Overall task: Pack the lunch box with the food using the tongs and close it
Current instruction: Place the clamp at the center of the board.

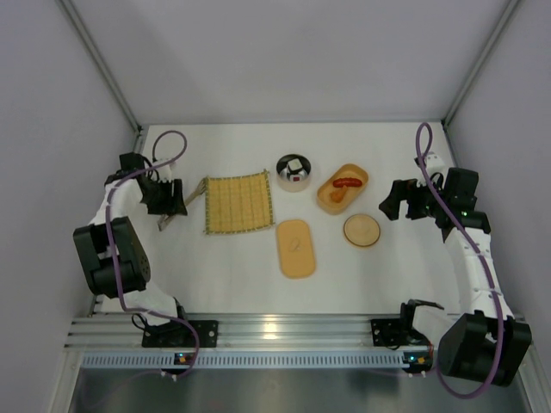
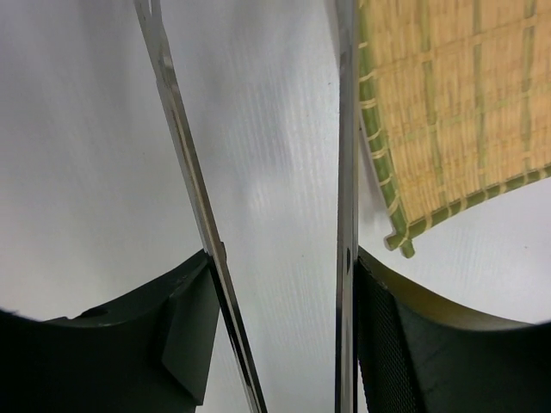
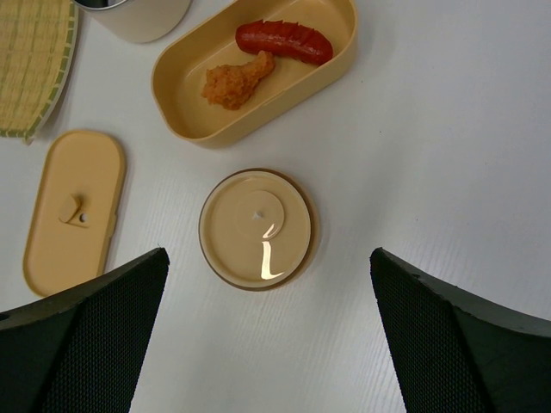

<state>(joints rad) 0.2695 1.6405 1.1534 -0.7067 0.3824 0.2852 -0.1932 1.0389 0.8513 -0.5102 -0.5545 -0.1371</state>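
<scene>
The thin silver tongs (image 2: 184,146) lie low over the table at the far left, just left of the woven mat. My left gripper (image 2: 284,258) is around them, one tong arm against each finger, the arms spread apart. In the top view the tongs (image 1: 178,209) stick out of that gripper (image 1: 170,205). The yellow-orange lunch box (image 3: 185,64) stands open with a red sausage piece (image 3: 284,40) and an orange fried piece (image 3: 234,82) inside. Its flat lid (image 3: 73,211) lies on the table apart from it. My right gripper (image 3: 268,258) hangs open and empty above the round tan lid.
A steel bowl (image 1: 294,172) holding a black-and-white piece stands behind the box lid (image 1: 296,248). The round tan lid (image 1: 362,230) lies right of that lid. The woven yellow mat (image 1: 238,204) lies between the left gripper and the lunch box (image 1: 343,189).
</scene>
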